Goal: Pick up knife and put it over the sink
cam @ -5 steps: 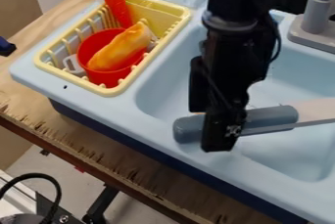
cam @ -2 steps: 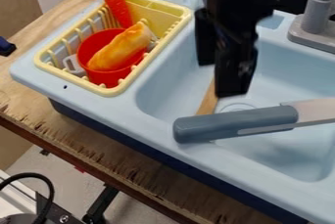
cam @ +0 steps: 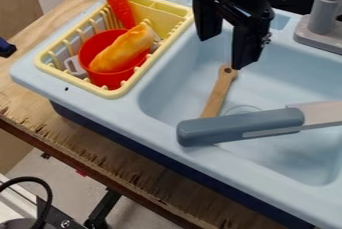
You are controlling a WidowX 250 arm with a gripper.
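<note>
Note the knife (cam: 324,113) laid over the sink (cam: 163,85), handle (cam: 240,127) at the near rim (cam: 234,166), presumably for support; note also the released, empty end effector (cam: 226,52), apart, likely for clearance.

Hi view, over sink (cam: 127,108), angled dn., fairly close

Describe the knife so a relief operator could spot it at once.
Find the light-blue sink with the yellow rack at its left. The knife lies across the sink's near side, pale blade running out of view at right. Its thick grey-blue handle sets it apart from the slim, wood-brown utensil partly behind it.
</note>
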